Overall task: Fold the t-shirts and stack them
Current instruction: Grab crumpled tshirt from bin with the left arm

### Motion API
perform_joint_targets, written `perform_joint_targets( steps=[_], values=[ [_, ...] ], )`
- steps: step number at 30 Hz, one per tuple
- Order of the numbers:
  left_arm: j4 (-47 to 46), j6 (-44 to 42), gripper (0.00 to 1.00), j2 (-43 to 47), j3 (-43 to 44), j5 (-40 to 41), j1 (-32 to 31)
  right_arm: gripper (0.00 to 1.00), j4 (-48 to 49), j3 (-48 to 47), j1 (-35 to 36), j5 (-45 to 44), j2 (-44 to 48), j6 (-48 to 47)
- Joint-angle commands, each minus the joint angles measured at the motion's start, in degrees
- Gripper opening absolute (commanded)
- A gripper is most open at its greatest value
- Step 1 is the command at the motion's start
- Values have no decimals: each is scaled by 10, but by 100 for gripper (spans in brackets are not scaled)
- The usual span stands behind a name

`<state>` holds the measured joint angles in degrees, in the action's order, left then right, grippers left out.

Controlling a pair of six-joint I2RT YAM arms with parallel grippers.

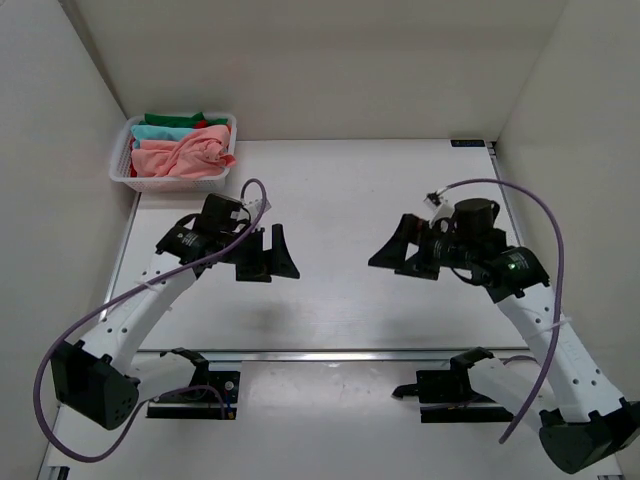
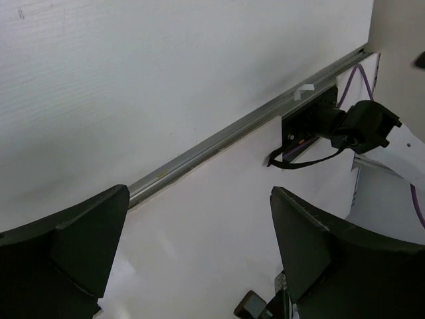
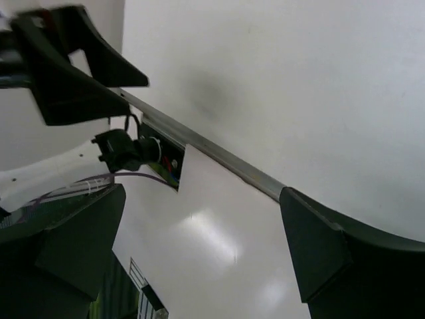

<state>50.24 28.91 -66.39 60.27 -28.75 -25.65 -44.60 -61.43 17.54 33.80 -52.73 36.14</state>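
Stuffed into the basket (image 1: 128, 172) at the far left corner of the table (image 1: 340, 190): the t-shirts (image 1: 185, 150). All soft and crumpled, none folded. On top, a pink one (image 1: 180, 157), bunched up with lots of wrinkles. Under it, at the left, a strip of teal (image 1: 160, 132). At the back, some green (image 1: 175, 119), with a little red (image 1: 214, 123) peeking out beside it.

Over the middle of the table, well apart from the basket: the left gripper (image 1: 270, 258), jaws spread wide, nothing in them. Across from it, the right gripper (image 1: 405, 255), also wide apart and holding nothing. Tips turned toward each other, with bare table between.

Between the black fingers (image 2: 66, 246) in the left wrist view, only white table and a shiny rail (image 2: 219, 136). Same in the right wrist view: fingers (image 3: 332, 259) far apart, white table and rail behind.
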Motion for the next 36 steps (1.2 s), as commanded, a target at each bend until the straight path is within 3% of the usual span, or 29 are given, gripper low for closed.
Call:
perform_joint_targets(
  steps=[1, 5, 9, 11, 14, 17, 19, 21, 23, 25, 27, 29, 30, 32, 34, 36],
  values=[
    [-16, -14, 99, 31, 5, -31, 17, 99, -20, 40, 65, -84, 27, 43],
    [-58, -7, 99, 57, -27, -80, 35, 100, -22, 4, 147, -136, 7, 47],
    [-69, -4, 99, 52, -18, -83, 10, 99, -51, -80, 231, -168, -50, 59],
    [-89, -1, 99, 63, -24, -107, 12, 99, -67, -114, 225, -167, -66, 63],
    [-102, 25, 99, 87, -37, -118, 30, 99, 37, -71, 203, -109, -29, 96],
    [-91, 24, 96, 101, -6, -77, 11, 99, 64, -96, 228, -109, -49, 84],
    [-74, 23, 43, 92, 11, -44, -3, 99, 16, -170, 297, -158, -101, 46],
    [-62, 19, 29, 84, 17, -41, 5, 99, -36, -238, 320, -170, -160, 13],
    [-58, 14, 24, 83, 4, -53, 42, 99, -49, -285, 345, -182, -199, -8],
    [-52, 7, 16, 83, -1, -74, 73, 100, 37, -239, 329, -130, -166, -9],
    [-45, 4, 14, 77, 14, -59, 69, 99, 113, -167, 293, -78, -118, 14],
    [-38, -1, 11, 52, 29, -28, 55, 75, 126, -154, 263, -33, -127, 17],
    [-37, 0, 4, 47, 41, -14, 51, 2, 95, -200, 273, -37, -158, 0],
    [-44, 4, 0, 40, 48, 25, 60, 0, 11, -269, 293, -73, -203, -46],
    [-70, 19, 0, 41, 53, 47, 82, 0, -6, -279, 263, -49, -214, -70],
    [-101, 35, 22, 35, 67, 67, 113, 0, 15, -211, 188, 3, -181, -66]
  ],
)
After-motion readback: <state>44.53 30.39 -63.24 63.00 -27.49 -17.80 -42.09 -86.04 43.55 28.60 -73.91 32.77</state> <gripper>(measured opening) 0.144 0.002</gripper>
